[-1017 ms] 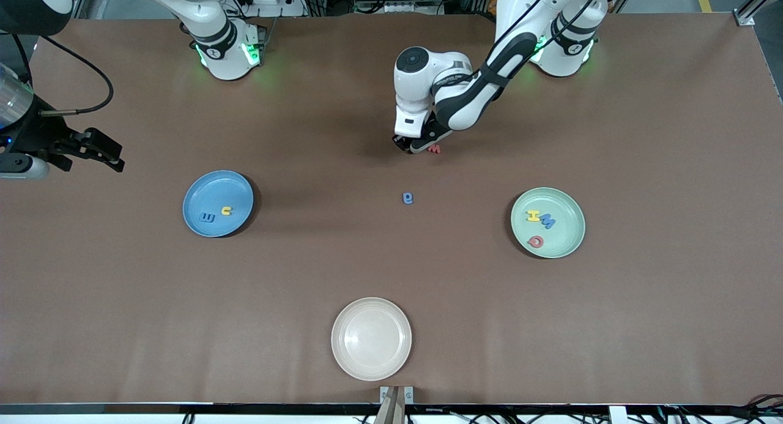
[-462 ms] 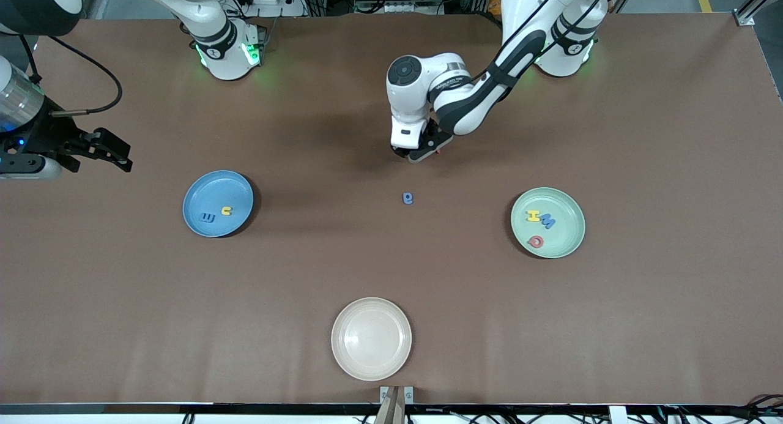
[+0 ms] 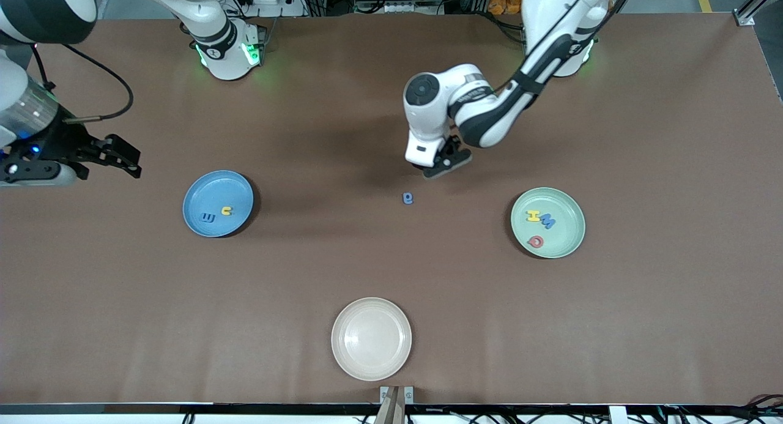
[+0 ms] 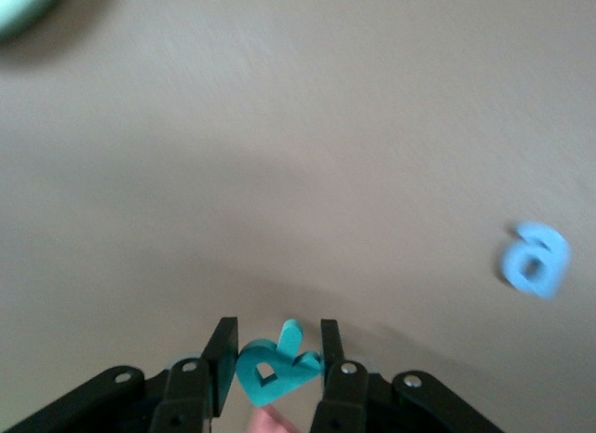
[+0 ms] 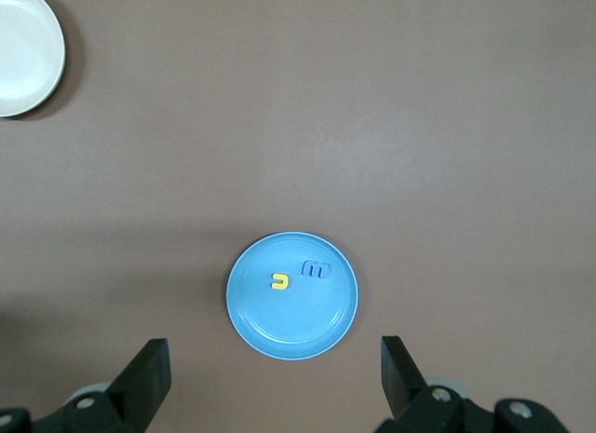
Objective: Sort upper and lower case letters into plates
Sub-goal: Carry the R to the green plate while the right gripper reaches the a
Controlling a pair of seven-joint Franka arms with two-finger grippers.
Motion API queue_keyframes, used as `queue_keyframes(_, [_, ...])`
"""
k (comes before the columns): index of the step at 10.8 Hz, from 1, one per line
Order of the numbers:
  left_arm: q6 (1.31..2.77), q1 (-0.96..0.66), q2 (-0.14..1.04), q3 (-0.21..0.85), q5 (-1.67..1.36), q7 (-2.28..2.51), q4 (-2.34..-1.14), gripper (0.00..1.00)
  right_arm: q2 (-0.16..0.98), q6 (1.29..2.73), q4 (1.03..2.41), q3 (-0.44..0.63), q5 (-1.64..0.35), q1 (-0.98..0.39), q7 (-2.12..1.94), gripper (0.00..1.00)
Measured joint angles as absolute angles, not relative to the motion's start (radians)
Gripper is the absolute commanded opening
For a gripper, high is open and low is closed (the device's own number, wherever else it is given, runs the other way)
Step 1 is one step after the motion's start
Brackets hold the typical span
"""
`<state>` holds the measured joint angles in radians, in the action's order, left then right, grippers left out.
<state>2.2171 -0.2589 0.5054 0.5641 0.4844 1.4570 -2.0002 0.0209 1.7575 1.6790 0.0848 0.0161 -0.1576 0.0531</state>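
On the wide brown worktop (image 3: 642,326) the sorting is mostly done: the round pale mint green plate (image 3: 566,248), toward the left arm's end, holds a yellow, a blue and a red letter, and the round blue plate (image 3: 235,188), toward the right arm's end, holds two small ones, while the round cream-white plate (image 3: 371,338) nearest the front camera carries nothing. What is left, I judge, is the small teal letter (image 4: 277,365) that the left tool (image 4: 276,354) pinches narrowly above the middle of the worktop, the small blue letter "a" (image 3: 408,198) lying alone just beside it, and a small pink-red letter on the worktop under the left tool. Much bare surface lies between the plates and the worktop edges are far away, so there is free room to move, and the right tool (image 5: 276,372) waits wide apart high over the blue plate.
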Motion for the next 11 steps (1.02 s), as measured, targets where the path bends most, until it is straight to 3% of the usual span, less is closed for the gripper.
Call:
queue_keyframes(3, [2.192,-0.116,0.483,0.561,0.484,1.16,-2.0,0.24,0.055,1.758,1.679,0.048,0.016,-0.161,0.059,1.0])
queue_keyframes(7, [2.186,0.103,0.478,0.557,0.509,0.795,-2.001,0.24,0.112,1.809,1.679,-0.11,-0.001,-0.175,0.202,1.0])
queue_keyframes(8, [2.186,0.15,0.478,0.557,0.509,0.736,-2.002,0.29,0.139,1.834,1.679,-0.154,-0.004,-0.182,0.274,1.0])
queue_keyframes(9, [2.186,0.168,0.478,0.558,0.509,0.715,-2.004,0.71,0.172,1.874,1.68,-0.198,-0.005,-0.197,0.362,1.0])
queue_keyframes(10, [2.186,0.168,0.479,0.56,0.509,0.712,-2.007,1.0,0.209,1.93,1.68,-0.227,-0.005,-0.229,0.444,1.0])
queue_keyframes(11, [2.186,0.165,0.479,0.565,0.509,0.712,-2.013,1.0,0.248,1.997,1.681,-0.238,-0.005,-0.274,0.514,1.0])
